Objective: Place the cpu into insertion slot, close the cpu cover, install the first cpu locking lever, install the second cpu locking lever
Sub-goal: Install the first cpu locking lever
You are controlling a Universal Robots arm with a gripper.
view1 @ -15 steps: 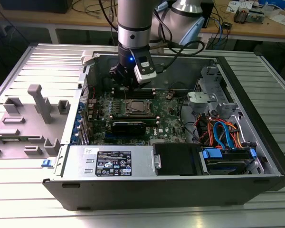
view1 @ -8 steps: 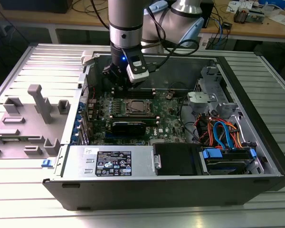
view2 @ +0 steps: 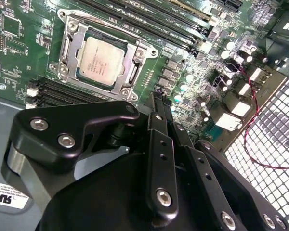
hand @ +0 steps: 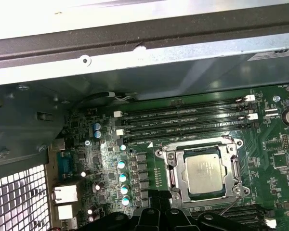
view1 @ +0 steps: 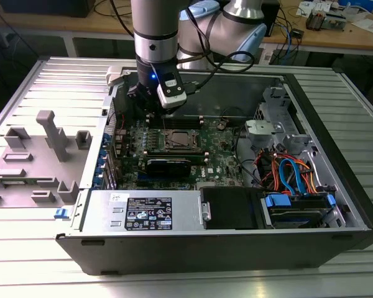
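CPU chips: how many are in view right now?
1. The cpu sits on the motherboard, framed by the cpu cover. The gripper hides part of the board, so others may be hidden.

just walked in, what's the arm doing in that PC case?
A single robot arm is reaching into the open computer case. The cpu is already seated on the green motherboard, and the cpu cover lies flat around it. The gripper hangs close beside that socket area, shut and holding nothing.
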